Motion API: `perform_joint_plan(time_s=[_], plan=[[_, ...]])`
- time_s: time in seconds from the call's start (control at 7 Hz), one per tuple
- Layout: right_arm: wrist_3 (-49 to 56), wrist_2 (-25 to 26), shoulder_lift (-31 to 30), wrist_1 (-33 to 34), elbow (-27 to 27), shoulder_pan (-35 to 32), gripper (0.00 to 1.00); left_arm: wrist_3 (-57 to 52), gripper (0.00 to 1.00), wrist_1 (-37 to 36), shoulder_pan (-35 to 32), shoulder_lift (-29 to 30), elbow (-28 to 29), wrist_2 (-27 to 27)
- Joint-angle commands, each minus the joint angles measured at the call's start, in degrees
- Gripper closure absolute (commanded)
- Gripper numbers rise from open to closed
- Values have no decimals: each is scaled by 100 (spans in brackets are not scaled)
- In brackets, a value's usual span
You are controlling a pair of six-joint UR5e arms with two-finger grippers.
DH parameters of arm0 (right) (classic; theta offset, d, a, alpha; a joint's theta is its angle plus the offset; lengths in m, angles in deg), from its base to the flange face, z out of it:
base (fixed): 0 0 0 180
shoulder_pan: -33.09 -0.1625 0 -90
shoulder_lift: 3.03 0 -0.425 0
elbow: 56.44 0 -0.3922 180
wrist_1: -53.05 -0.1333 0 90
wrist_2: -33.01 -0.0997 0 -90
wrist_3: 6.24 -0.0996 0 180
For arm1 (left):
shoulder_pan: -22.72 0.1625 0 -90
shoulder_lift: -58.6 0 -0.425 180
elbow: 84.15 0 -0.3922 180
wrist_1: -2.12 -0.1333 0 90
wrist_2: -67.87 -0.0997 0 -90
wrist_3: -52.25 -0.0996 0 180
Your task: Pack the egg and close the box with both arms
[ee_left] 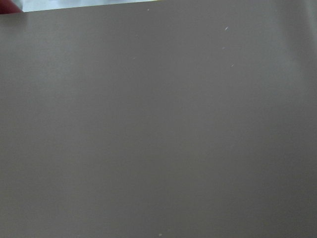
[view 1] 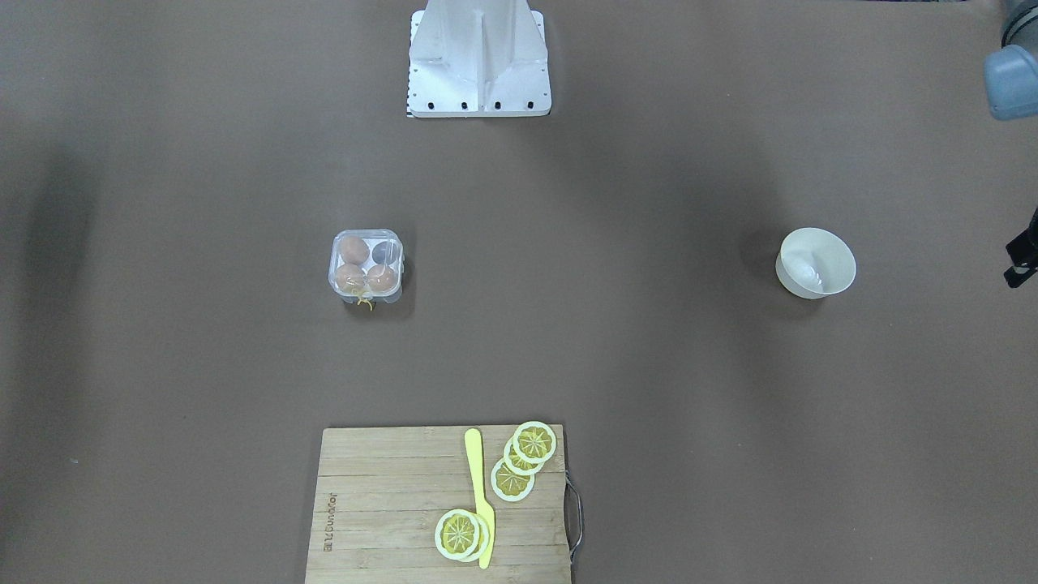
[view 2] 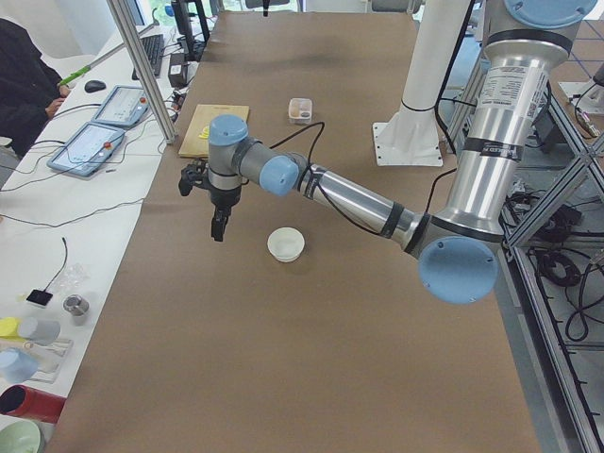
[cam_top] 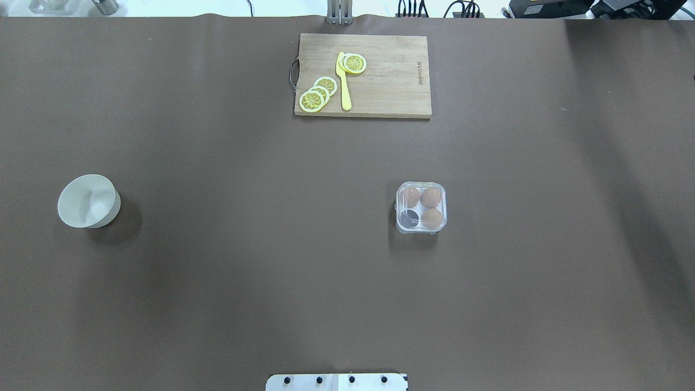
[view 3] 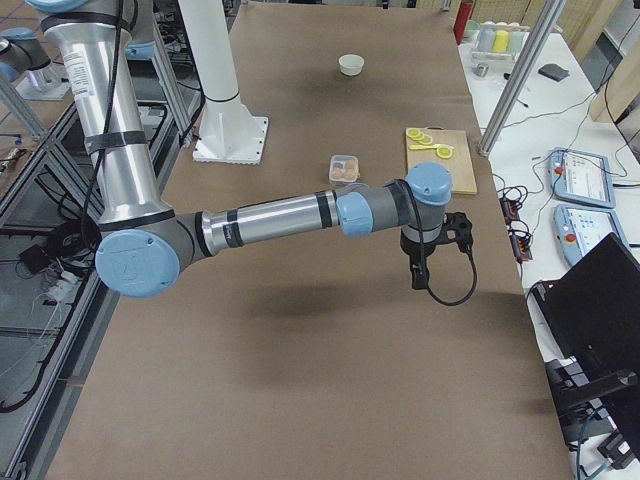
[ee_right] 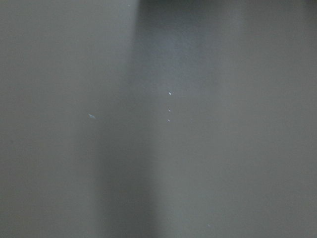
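The clear box (view 1: 366,266) stands mid-table and also shows in the overhead view (cam_top: 421,207). Three tan-brown eggs fill three of its cells, one being the egg (view 1: 353,248). The fourth cell (view 1: 381,253) is empty. Its lid seems to lie down over the cells, with a yellow thread (view 1: 364,302) at its edge. My left gripper (view 2: 218,226) hangs above the table beside the white bowl, far from the box. My right gripper (view 3: 417,275) hangs above bare table, apart from the box (view 3: 344,168). I cannot tell whether either is open or shut. Both wrist views show mostly brown table.
A white bowl (view 1: 815,262) sits on the robot's left side (cam_top: 88,201). A wooden cutting board (cam_top: 391,81) with lemon slices (cam_top: 317,93) and a yellow knife (cam_top: 343,81) lies at the far edge. The white base (view 1: 478,61) is at the robot's side. An operator's desk borders the table.
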Motion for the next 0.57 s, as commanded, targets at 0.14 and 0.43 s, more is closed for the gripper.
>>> perform_joint_plan(time_s=[0.14, 0.43], plan=[[249, -344, -941, -24, 201, -397, 0, -453, 2, 76, -917, -437, 1037, 1279], [240, -433, -1004, 19, 254, -546, 0, -427, 2, 24, -1129, -555, 968, 1276]])
